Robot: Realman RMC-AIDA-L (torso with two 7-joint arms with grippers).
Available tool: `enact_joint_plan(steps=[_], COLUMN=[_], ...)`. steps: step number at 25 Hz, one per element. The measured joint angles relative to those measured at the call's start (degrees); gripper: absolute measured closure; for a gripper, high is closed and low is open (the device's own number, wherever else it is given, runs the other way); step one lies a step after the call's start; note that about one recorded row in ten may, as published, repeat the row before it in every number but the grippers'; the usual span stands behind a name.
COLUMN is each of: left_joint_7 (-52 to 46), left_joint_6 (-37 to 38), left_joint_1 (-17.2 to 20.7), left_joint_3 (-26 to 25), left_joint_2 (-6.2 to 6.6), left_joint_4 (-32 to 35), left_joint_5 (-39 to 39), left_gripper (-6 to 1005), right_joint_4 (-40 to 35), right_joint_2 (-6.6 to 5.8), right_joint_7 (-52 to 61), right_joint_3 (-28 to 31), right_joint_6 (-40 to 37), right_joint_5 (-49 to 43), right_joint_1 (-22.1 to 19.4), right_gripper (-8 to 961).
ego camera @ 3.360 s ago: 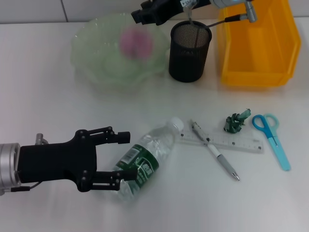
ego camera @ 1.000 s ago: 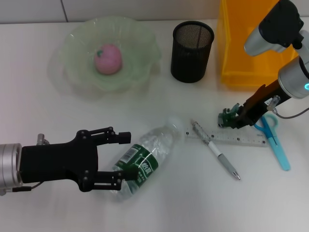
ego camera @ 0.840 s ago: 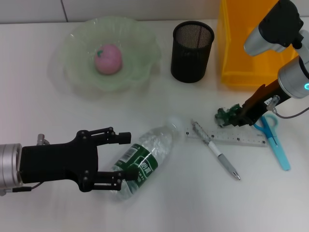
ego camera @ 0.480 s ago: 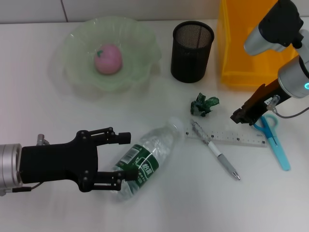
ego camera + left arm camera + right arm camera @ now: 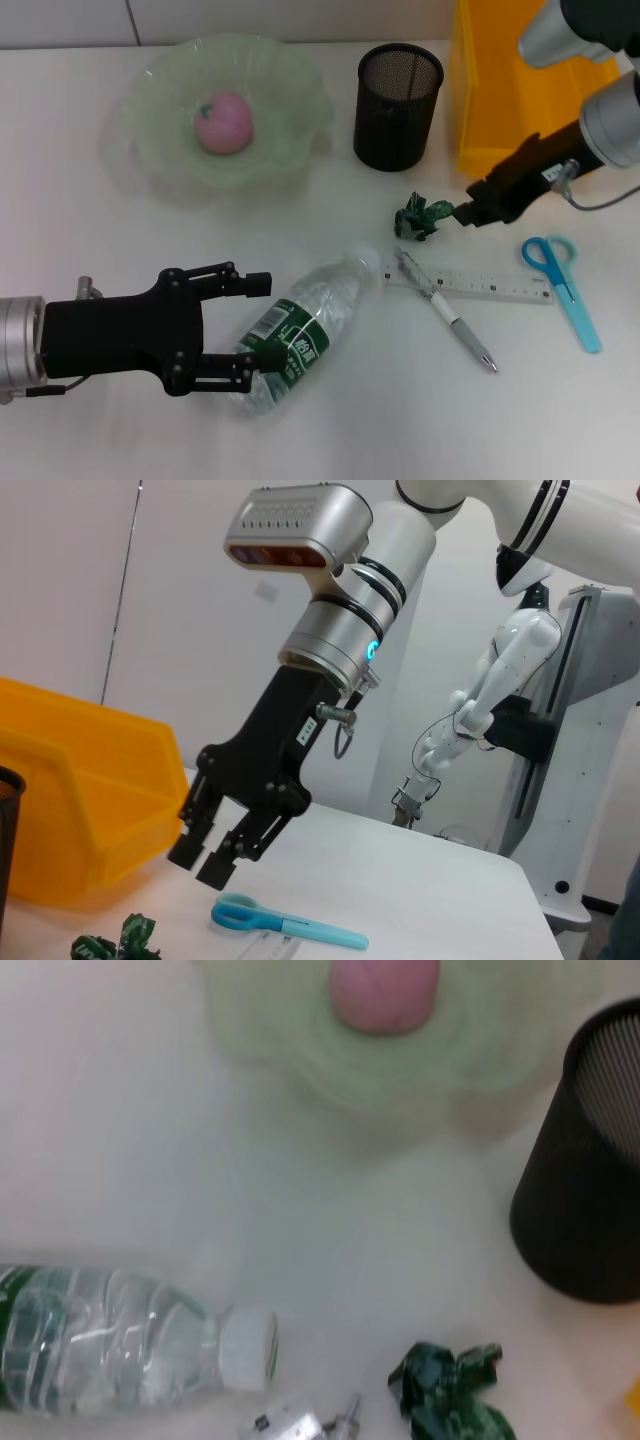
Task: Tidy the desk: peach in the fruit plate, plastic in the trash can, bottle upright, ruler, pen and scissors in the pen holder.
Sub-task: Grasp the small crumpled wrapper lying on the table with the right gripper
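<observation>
A pink peach (image 5: 222, 122) lies in the pale green fruit plate (image 5: 290, 95). The crumpled green plastic (image 5: 422, 217) rests on the table in front of the black mesh pen holder (image 5: 397, 92). My right gripper (image 5: 468, 213) hovers just right of the plastic, open and holding nothing; the left wrist view shows it above the plastic (image 5: 110, 945). A clear bottle (image 5: 300, 330) with a green label lies on its side, and my left gripper (image 5: 255, 326) is open with one finger over its label and the other off to its left. Ruler (image 5: 480, 288), pen (image 5: 447, 312) and blue scissors (image 5: 565, 285) lie flat.
The yellow trash bin (image 5: 500, 150) stands at the back right, just beyond my right arm. The pen lies across the ruler's left end, close to the bottle's white cap (image 5: 245, 1348). In the right wrist view the pen holder (image 5: 590, 1160) stands near the plastic (image 5: 450, 1390).
The plastic left my right gripper and landed further left, nearer the pen holder. My right gripper then moved up and left to its side. The left arm and bottle stayed still.
</observation>
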Motion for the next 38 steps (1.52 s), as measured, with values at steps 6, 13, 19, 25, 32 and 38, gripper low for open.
enact_joint_plan(steps=[6, 13, 19, 25, 32, 38], left_joint_7=[0.0, 0.0, 0.0, 0.0, 0.1, 0.1], left_joint_6=[-0.1, -0.1, -0.1, -0.2, -0.6, -0.7], left_joint_1=[0.0, -0.3, -0.6, -0.6, -0.6, -0.6], left_joint_3=[0.0, -0.2, -0.1, -0.2, 0.0, 0.0], left_joint_2=[-0.05, -0.05, -0.05, -0.05, -0.19, -0.23], left_joint_4=[0.0, 0.0, 0.0, -0.2, -0.3, -0.2], left_joint_5=[0.0, 0.0, 0.0, 0.0, 0.0, 0.0], left_gripper=[169, 169, 169, 169, 169, 169], right_joint_4=[2.6, 9.0, 15.4, 19.2, 19.8, 20.4], right_joint_2=[0.09, 0.24, 0.41, 0.52, 0.54, 0.54], right_joint_7=[0.0, 0.0, 0.5, 0.9, 1.3, 1.3], right_joint_3=[-1.9, -6.7, -7.4, -8.7, -9.0, -9.0], right_joint_6=[4.0, 10.3, 15.1, 17.6, 18.1, 18.4], right_joint_5=[0.6, 2.4, 2.5, 3.1, 3.2, 3.2], right_joint_1=[1.4, 3.8, 6.5, 7.9, 8.1, 8.2], right_gripper=[540, 396, 302, 323, 384, 487])
